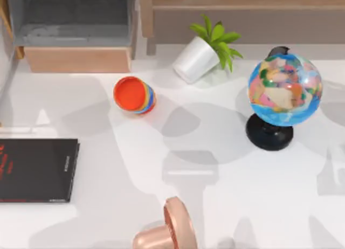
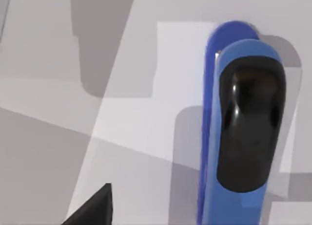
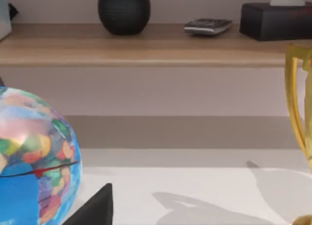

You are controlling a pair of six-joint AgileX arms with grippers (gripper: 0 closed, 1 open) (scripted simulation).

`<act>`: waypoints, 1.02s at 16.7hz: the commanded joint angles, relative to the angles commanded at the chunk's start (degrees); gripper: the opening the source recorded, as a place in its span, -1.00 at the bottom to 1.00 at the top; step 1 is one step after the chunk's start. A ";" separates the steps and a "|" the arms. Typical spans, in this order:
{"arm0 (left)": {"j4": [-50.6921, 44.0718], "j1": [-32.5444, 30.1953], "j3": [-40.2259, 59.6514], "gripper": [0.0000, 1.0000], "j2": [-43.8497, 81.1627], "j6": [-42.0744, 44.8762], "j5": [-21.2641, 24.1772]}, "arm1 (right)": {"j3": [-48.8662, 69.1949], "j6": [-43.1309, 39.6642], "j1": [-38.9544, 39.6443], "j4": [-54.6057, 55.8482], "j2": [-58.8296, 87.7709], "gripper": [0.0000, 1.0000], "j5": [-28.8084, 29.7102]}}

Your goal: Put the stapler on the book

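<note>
The stapler (image 2: pixel 243 132), a blue body with a glossy black top, lay flat on the white table (image 2: pixel 131 118) close beneath the left wrist camera, with nothing gripping it. The book (image 1: pixel 35 170) lay flat at the table's left edge. Neither gripper's finger opening could be determined.

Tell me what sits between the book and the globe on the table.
In the top view, bare white tabletop runs from the book to the globe. The orange striped cup sits farther back, and a copper bell-like object lies nearer the front edge.
</note>
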 joint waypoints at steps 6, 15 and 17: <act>1.10 0.09 -2.07 1.00 -1.11 -0.51 0.16 | 0.00 0.00 0.00 0.00 0.00 1.00 0.00; 7.15 1.26 -9.47 1.00 -2.33 0.90 0.28 | 0.00 0.00 0.00 0.00 0.00 1.00 0.00; 9.41 0.99 -10.79 1.00 -1.67 0.56 0.17 | 0.00 0.00 0.00 0.00 0.00 1.00 0.00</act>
